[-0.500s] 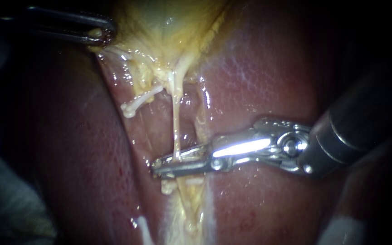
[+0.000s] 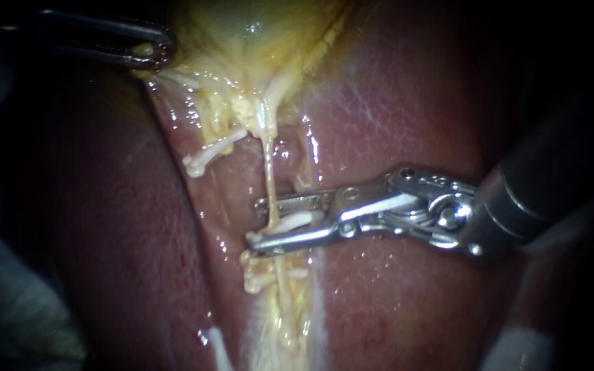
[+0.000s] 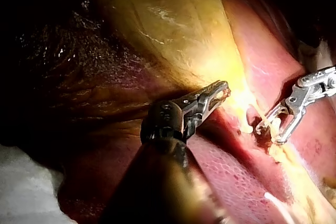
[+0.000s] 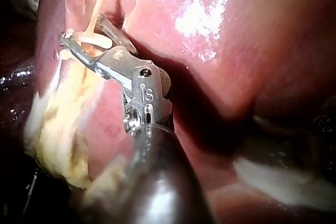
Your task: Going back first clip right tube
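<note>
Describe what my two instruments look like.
Left instrument: dull grey metal jaws, slender, with a slot, on a pinned wrist and dark round shaft. Right instrument: bright silver jaws, long and thin, riveted linkage, engraved marks, glossy dark shaft.

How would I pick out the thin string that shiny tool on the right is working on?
Start at the yellow gallbladder up top; a thin pale tube hangs straight down from it over the liver. Unlike the short knobbed stub beside it, it runs between the open jaws of the right instrument, where a white clip crosses it.
</note>
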You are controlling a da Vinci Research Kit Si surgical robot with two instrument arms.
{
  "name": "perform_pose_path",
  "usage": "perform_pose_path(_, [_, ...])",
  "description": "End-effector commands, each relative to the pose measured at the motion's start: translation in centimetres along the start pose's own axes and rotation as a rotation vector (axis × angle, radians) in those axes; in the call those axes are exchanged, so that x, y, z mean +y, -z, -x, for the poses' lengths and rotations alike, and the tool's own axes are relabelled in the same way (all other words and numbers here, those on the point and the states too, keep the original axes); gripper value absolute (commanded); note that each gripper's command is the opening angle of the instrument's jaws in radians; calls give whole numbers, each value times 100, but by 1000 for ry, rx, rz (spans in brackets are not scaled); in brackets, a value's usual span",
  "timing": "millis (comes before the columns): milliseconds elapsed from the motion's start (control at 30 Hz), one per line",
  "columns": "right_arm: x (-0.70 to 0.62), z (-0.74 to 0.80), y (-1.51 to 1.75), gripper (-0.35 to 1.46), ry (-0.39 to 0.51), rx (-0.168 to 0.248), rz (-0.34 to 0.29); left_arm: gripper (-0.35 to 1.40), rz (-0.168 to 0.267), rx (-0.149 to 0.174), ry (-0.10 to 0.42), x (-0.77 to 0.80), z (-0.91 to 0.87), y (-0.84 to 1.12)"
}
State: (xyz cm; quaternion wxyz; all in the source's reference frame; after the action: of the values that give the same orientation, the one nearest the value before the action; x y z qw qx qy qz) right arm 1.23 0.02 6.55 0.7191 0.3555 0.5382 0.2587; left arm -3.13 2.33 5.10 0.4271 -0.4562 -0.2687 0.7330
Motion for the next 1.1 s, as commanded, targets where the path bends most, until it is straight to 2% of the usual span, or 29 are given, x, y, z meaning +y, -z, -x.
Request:
perform_pose_path(33, [1, 0, 2, 46, 19, -8, 8, -35, 0, 0, 0, 0, 0, 0])
perform_pose_path(200, [-2, 5, 16, 46, 114, -16, 29, -35, 0, 0, 0, 0, 0, 0])
perform_pose_path(333, [-5, 6, 31, 48, 202, -23, 19, -35, 1, 0, 0, -1, 0, 1])
perform_pose_path(433, [-9, 5, 41, 49, 236, -25, 12, -35, 1, 0, 0, -1, 0, 1])
perform_pose_path(733, [-22, 2, 53, 50, 281, -32, 2, -35, 1, 0, 0, -1, 0, 1])
perform_pose_path(1100, [-30, 4, 56, 50, 299, -33, -2, -35, 1, 0, 0, -2, 0, 1])
